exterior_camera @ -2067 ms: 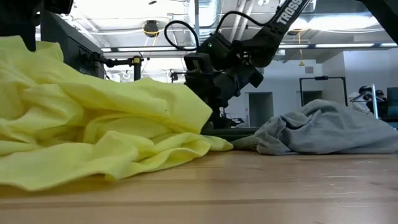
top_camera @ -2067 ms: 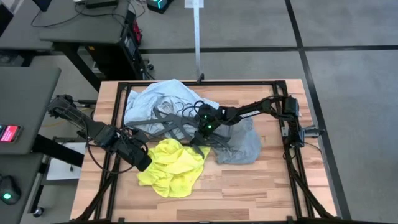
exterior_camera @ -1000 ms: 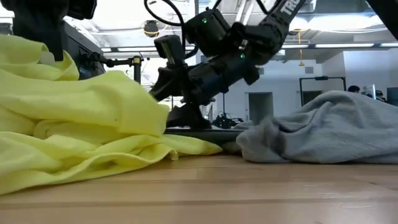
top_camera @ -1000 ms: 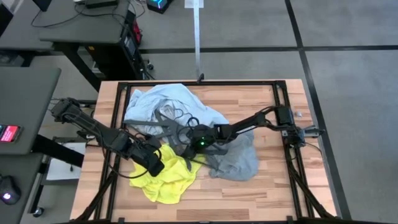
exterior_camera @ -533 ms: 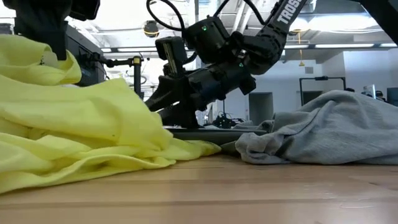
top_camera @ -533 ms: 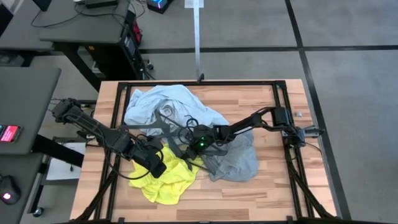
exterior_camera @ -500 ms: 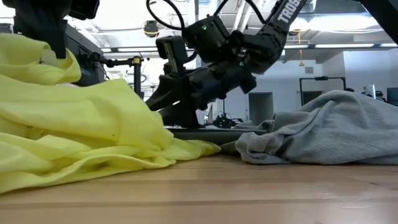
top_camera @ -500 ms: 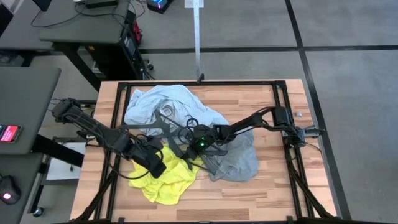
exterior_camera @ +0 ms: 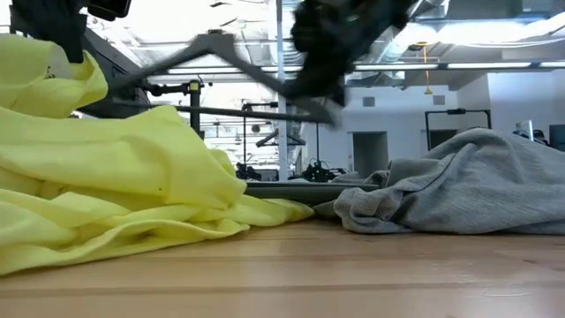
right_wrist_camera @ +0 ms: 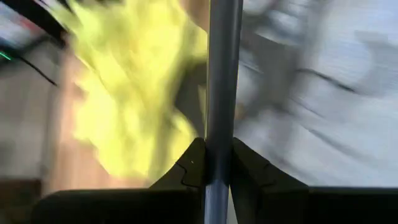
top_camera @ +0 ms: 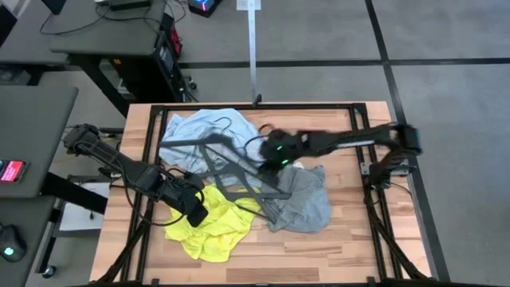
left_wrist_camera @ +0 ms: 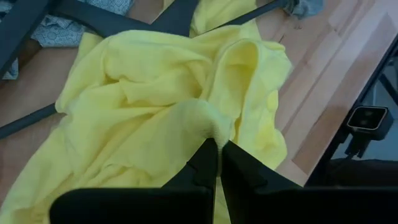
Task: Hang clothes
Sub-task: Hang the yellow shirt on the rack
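High view: the yellow T-shirt [top_camera: 209, 226] lies crumpled at about 7 o'clock on the wooden table [top_camera: 351, 247], the pale blue shirt [top_camera: 191, 137] is heaped at 11 o'clock, and the grey T-shirt [top_camera: 301, 203] sits just right of centre. The left gripper [top_camera: 194, 212] is raised over the yellow T-shirt's upper-left part. The right gripper [top_camera: 269, 156] is near the centre, holding a dark hanger [top_camera: 231, 163] that spans the blue and yellow cloth.

Low view: the yellow T-shirt [exterior_camera: 115, 190] fills the left, the grey T-shirt [exterior_camera: 459, 194] the right, touching at the middle. The hanger [exterior_camera: 212, 44] is raised above them, tilted. No writing can be read.

Left wrist view: the left gripper [left_wrist_camera: 218, 152] is clenched on a fold of the yellow T-shirt [left_wrist_camera: 143, 99]; hanger bars cross at 12 o'clock.

Right wrist view: the right gripper [right_wrist_camera: 216, 163] is clamped on the hanger's bar [right_wrist_camera: 222, 74], with yellow cloth on one side and pale blue on the other.
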`<state>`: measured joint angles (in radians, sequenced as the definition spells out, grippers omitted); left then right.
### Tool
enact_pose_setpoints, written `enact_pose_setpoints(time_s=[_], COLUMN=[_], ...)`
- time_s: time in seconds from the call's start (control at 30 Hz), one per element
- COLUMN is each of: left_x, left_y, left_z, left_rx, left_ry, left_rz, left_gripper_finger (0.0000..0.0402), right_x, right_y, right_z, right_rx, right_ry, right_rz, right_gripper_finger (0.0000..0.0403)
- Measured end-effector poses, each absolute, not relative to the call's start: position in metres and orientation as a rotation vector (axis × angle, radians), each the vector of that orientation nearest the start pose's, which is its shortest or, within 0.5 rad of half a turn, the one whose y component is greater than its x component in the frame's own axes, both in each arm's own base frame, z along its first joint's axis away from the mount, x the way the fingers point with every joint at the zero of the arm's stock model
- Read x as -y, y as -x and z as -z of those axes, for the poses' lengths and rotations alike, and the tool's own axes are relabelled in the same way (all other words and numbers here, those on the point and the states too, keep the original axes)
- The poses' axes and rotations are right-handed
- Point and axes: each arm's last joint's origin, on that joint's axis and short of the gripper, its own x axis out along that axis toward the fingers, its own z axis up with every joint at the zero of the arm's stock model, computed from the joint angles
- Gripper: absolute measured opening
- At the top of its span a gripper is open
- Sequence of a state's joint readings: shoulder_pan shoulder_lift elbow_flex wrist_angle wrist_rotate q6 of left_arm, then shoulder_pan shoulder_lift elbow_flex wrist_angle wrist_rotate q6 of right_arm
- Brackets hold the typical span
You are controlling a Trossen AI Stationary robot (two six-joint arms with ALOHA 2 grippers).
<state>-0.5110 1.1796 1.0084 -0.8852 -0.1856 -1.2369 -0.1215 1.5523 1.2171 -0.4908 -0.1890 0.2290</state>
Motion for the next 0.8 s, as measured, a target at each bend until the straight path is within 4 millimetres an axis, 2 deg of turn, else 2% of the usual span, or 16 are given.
enact_pose_setpoints(time_s=[0.1, 0.17, 0.27, 0.33, 0.57, 0.8], left_x=[0.100, 0.098, 0.095, 0.091, 0.076, 0.073], left_y=[-0.190, -0.187, -0.184, -0.182, -0.173, -0.171], left_z=[-0.285, -0.289, -0.293, -0.297, -0.313, -0.331], left_rx=[-0.983, -0.958, -0.932, -0.913, -0.848, -0.786], left_ry=[0.803, 0.829, 0.857, 0.870, 0.853, 0.841], left_rz=[-0.353, -0.365, -0.364, -0.359, -0.309, -0.255], left_gripper_finger=[0.0000, 0.0000, 0.0000, 0.0000, 0.0000, 0.0000], right_x=[0.034, 0.026, 0.007, -0.008, -0.061, -0.077], right_y=[-0.283, -0.253, -0.217, -0.203, -0.187, -0.198], right_z=[-0.311, -0.332, -0.350, -0.355, -0.348, -0.337], right_rx=[-0.836, -0.830, -0.834, -0.862, -1.002, -1.053], right_ry=[-0.318, -0.322, -0.351, -0.377, -0.321, -0.289], right_rz=[0.046, 0.035, -0.003, -0.043, -0.171, -0.127], right_gripper_finger=[0.0028, 0.0028, 0.0028, 0.0028, 0.0028, 0.0028])
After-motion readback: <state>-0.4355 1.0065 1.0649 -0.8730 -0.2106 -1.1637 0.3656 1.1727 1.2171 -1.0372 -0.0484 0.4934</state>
